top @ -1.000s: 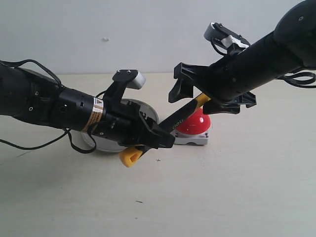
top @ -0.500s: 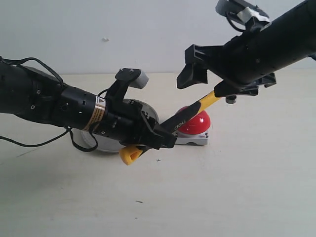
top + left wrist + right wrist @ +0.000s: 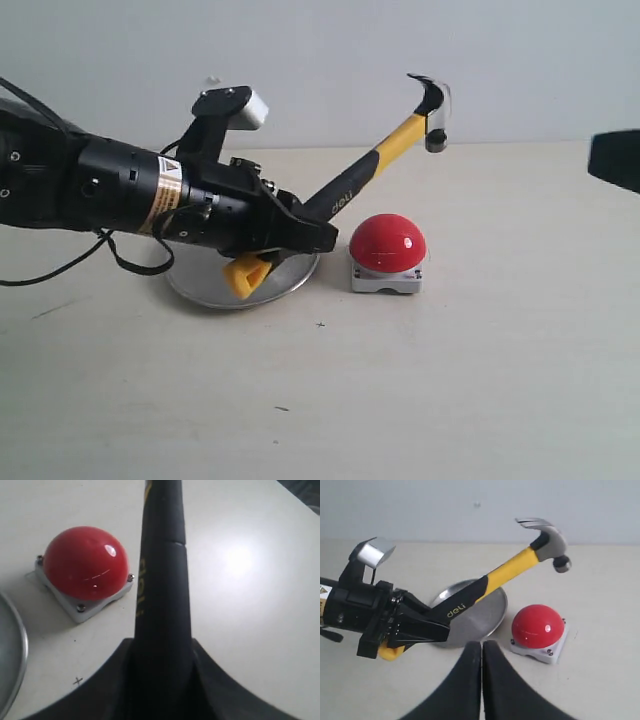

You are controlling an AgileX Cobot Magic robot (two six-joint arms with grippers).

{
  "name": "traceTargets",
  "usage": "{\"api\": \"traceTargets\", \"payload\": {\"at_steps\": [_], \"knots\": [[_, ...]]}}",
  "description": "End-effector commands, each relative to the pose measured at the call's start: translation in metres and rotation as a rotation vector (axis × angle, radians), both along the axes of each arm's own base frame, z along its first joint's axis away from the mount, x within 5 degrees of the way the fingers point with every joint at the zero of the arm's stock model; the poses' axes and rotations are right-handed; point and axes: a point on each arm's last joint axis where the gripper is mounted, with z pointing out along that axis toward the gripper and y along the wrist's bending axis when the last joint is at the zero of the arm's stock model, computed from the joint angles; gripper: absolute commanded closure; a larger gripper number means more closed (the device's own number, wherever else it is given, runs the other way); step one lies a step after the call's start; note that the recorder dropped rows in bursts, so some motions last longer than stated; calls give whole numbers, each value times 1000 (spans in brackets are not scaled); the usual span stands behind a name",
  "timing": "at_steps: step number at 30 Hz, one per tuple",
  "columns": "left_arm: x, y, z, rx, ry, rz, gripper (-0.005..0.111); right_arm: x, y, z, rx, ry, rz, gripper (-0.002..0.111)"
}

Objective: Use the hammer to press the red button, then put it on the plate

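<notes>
Handover complete: the small yellow-necked, black-handled claw hammer (image 3: 385, 160) is now clamped only in the left gripper (image 3: 300, 235), the right gripper (image 3: 481, 647) having withdrawn, closed together and empty. Its head hangs raised above the glossy red dome button (image 3: 387, 243), unobstructed; the round silver metal plate (image 3: 200, 290) lies just beside it on the desk (image 3: 480, 380).

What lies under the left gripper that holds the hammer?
The plate lies below the left gripper and the yellow end of the hammer. The gripper hides part of the plate; what lies on that part cannot be told.
</notes>
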Motion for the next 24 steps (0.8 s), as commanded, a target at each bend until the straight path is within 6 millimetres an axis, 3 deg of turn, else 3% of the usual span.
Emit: {"api": "traceTargets", "payload": {"at_steps": [1,3,7,11,20,24], "knots": [[-12,17,16,-13,-28,148,107,-28,-11,-33,55,-91,-67,108],[-21,33,22,10,-50,253,107,-38,-15,-49,104,-112,-104,108],[-46,60,29,-9,-50,391,107,-52,-22,-61,159,-203,-143,108],[-60,69,28,-33,-24,424,107,-63,-26,-65,201,-283,-159,108],[-88,60,26,66,-90,491,107,-79,-29,-95,220,-334,-153,108],[-99,50,26,86,-109,521,107,-79,-28,-98,274,-300,-154,108]]}}
